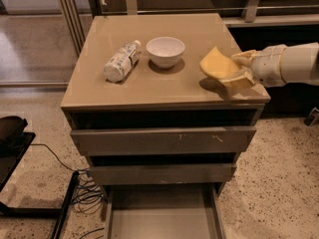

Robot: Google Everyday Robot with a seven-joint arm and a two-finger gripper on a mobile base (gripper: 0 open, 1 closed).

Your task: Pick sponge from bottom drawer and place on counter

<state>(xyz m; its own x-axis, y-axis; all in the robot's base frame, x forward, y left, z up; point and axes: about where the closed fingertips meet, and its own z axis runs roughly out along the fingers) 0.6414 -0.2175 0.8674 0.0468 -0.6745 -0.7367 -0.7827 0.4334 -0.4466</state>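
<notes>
Here's the drawer cabinet, and its glossy beige worktop [199, 34] fills the middle of the shot, with the white bowl [165, 51] sitting near its centre. Below the bowl come two plain drawer fronts, the upper one [162, 139] and the middle one [162, 174]. Under those the bottom drawer [159, 218] is pulled out, showing its flat grey floor.

The white arm [296, 63] reaches in from the right of the bowl. A plastic bottle [121, 61] lies on its side just left of the bowl, cap pointing toward the back. There's a printed label on it, but the writing can't be read.

Now the pale-yellow sponge [217, 63]: it's to the right of the bowl, close to it but apart, over the worktop's front right area. It's tilted, with a dark shadow on the worktop beneath it.

And the end effector [240, 69] has it. The yellowish fingers are clamped onto the sponge's right edge, so the sponge juts out of the grip toward the bowl.
</notes>
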